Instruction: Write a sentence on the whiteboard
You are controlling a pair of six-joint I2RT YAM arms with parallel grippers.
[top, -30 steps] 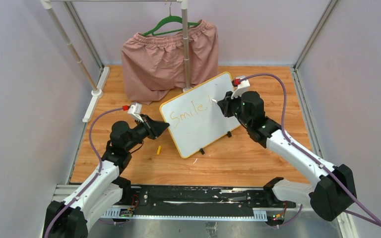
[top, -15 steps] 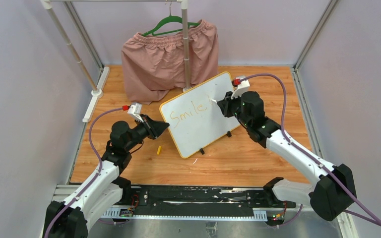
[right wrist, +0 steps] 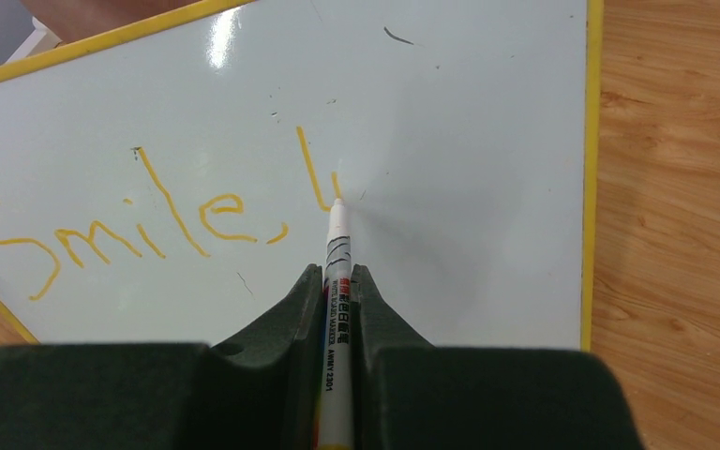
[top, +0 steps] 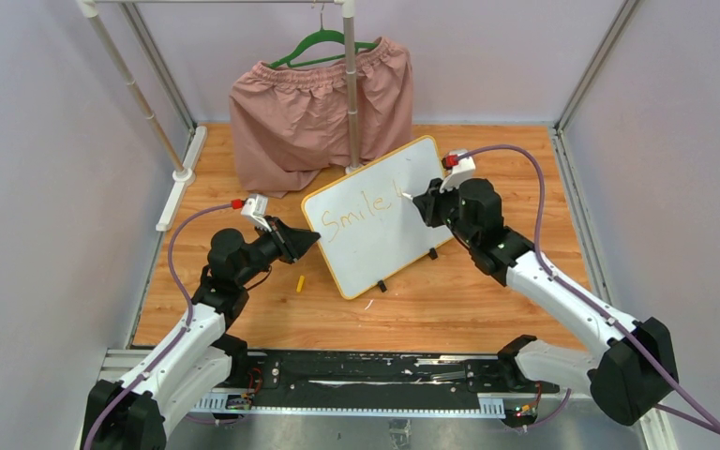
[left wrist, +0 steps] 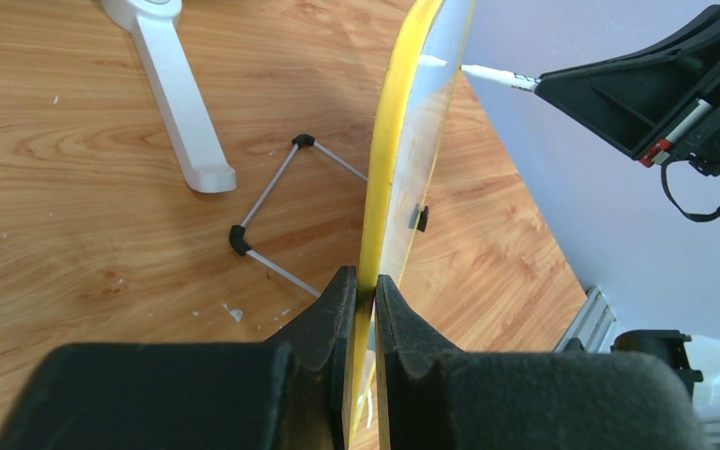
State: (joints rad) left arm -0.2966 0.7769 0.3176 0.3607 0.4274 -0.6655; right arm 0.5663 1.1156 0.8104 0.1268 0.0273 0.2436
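Note:
The whiteboard (top: 375, 234), white with a thin yellow frame, stands tilted on the wooden floor. My left gripper (top: 311, 240) is shut on its left edge; the left wrist view shows the yellow frame (left wrist: 389, 169) pinched between the jaws (left wrist: 361, 291). My right gripper (top: 422, 202) is shut on a white marker (right wrist: 337, 272). Its tip touches the board (right wrist: 487, 187) just right of the orange writing (right wrist: 131, 225), which reads "Smile" plus one more started letter. The writing also shows in the top view (top: 361, 211).
Pink shorts (top: 319, 108) hang on a green hanger from a white rack pole (top: 349, 84) behind the board. A small yellow marker cap (top: 301, 281) lies on the floor left of the board. The rack's white foot (left wrist: 173, 94) is behind the board.
My right gripper has shifted slightly right and down along the board with the marker. The left arm and the board have not moved.

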